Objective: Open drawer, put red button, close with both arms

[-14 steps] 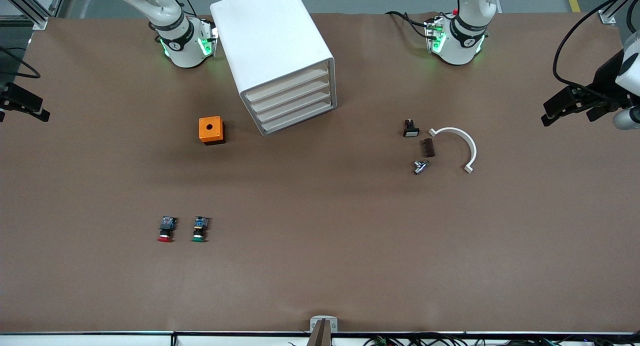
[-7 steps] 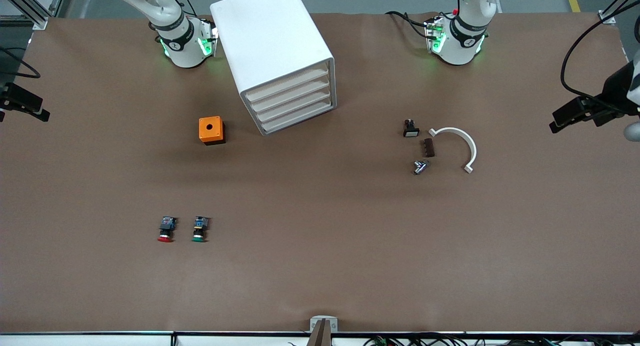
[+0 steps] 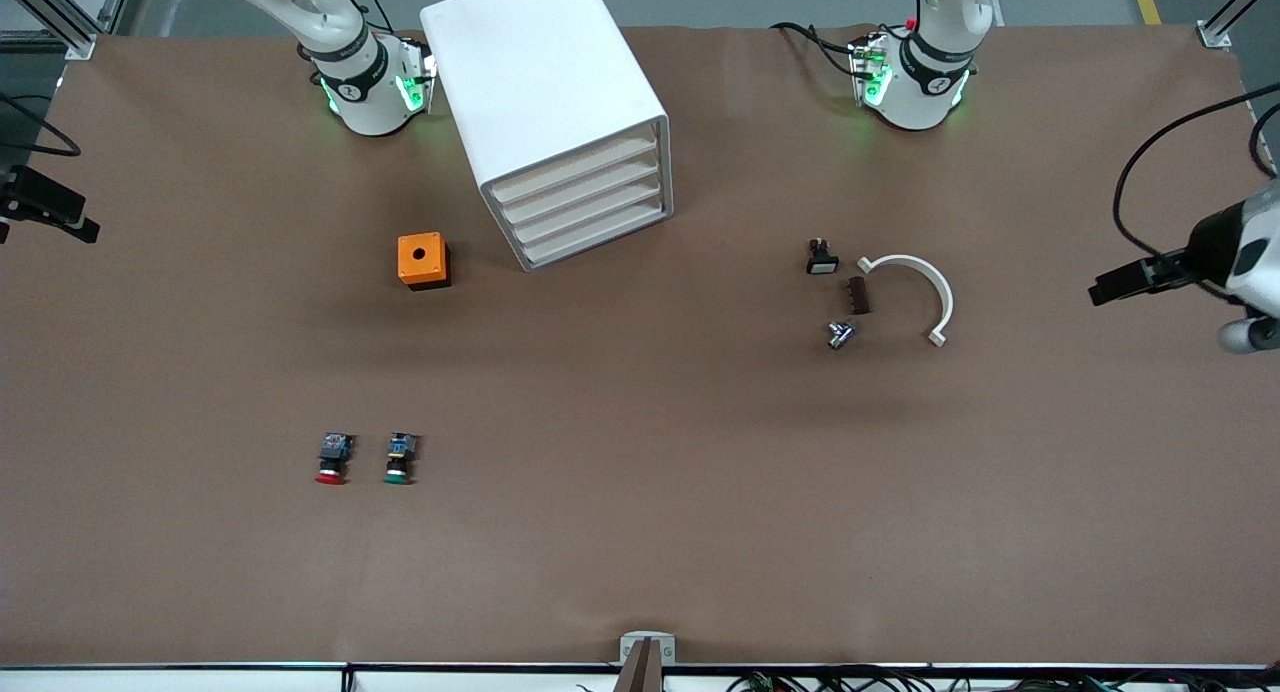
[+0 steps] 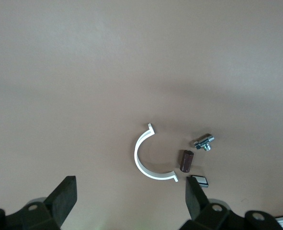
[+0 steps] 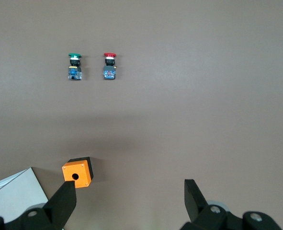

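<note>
Brown table (image 3: 640,532); left claw (image 4: 129,199) open

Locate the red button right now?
The red button lies on the table toward the right arm's end, beside the green button, nearer the front camera than the orange box; no gripper is on it.
</note>
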You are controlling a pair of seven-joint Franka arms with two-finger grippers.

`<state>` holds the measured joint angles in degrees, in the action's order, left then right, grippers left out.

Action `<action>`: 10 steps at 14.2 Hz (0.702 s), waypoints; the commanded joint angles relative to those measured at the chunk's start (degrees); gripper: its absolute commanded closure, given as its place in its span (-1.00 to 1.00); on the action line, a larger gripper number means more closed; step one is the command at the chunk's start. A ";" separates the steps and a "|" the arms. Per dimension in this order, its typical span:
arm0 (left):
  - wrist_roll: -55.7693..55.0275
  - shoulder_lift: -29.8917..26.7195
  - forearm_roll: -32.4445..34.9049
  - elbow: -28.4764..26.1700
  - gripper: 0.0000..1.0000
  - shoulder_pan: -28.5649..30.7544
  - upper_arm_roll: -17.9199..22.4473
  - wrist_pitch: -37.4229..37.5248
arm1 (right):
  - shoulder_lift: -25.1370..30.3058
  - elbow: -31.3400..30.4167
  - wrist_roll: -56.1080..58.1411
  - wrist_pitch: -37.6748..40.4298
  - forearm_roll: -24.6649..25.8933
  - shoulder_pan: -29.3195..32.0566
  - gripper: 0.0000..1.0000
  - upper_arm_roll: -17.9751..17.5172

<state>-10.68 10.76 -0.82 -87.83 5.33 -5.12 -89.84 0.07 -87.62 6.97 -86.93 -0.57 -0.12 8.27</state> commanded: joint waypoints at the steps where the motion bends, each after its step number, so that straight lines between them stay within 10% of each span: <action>1: -0.83 3.91 -0.84 0.56 -1.00 -1.54 -0.85 1.59 | -0.59 0.96 0.15 0.18 0.40 3.01 -1.00 -0.62; 10: -40.33 16.38 -13.04 9.50 -1.00 -18.15 -1.21 3.09 | -9.89 1.14 0.15 -5.42 0.75 3.20 -1.00 -0.71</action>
<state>-42.68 22.23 -9.84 -84.62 -11.04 -6.64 -88.41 -6.54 -87.68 7.08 -90.28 -0.56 2.11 8.16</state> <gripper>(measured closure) 0.000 0.000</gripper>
